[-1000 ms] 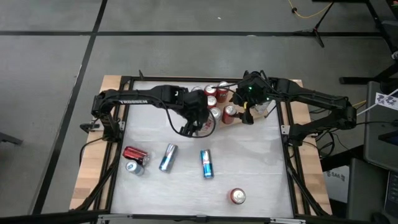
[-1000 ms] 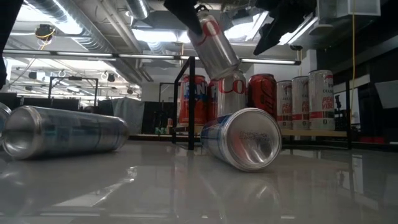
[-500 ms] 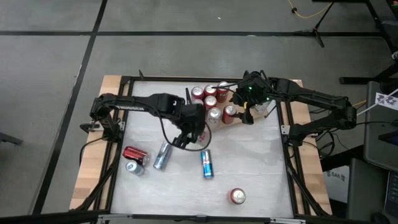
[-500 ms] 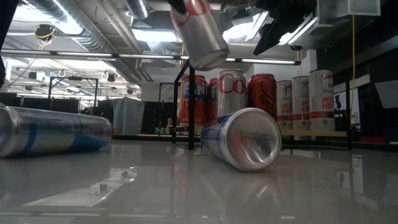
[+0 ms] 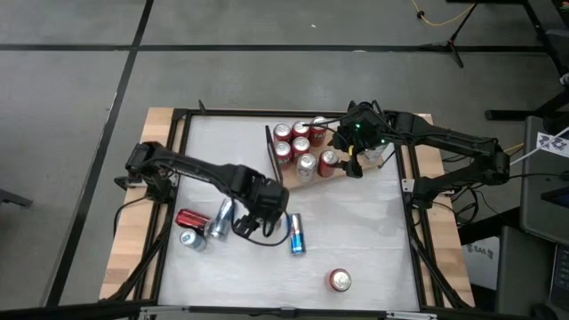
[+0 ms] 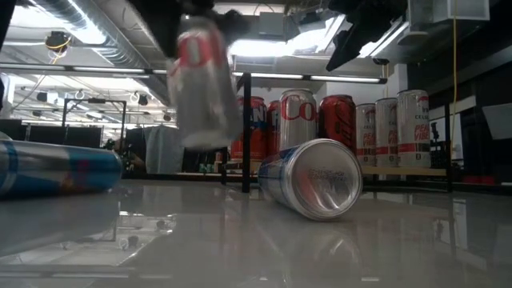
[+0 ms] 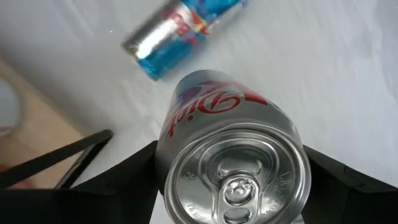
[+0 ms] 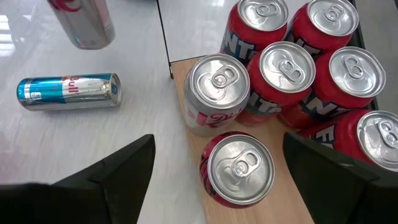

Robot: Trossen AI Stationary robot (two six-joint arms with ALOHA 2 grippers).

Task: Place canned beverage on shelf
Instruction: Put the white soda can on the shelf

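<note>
My left gripper (image 5: 260,212) hangs over the table's middle left, shut on a silver Diet can (image 7: 233,168) held above the tabletop (image 6: 204,88). The shelf (image 5: 313,183), a wood board with a dark rail (image 5: 270,147), lies at the far middle. Several red cans (image 8: 286,68) and a silver one (image 8: 214,87) stand upright on it. My right gripper (image 8: 221,180) hovers open above the shelf's right end (image 5: 347,156) and touches nothing. My left gripper pinches the Diet can's side wall (image 7: 163,168) between its two fingers (image 7: 134,183), one on each side just below the top rim. The fingers come from above, pointing steeply down along the can. The can hangs below them, top up, slightly tilted and clear of the table.
On the white table lie a blue slim can (image 5: 296,234), a silver-blue slim can (image 5: 220,220) and a red can (image 5: 191,219), with another can (image 5: 189,238) beside that one. A red can (image 5: 340,281) stands near the front. A black frame borders the table.
My left gripper has carried the Diet can away from the shelf, toward the table's near left, and lower. The can has tipped from a strong slant to nearly upright. The silver-blue slim can on the table has shifted toward the left edge.
</note>
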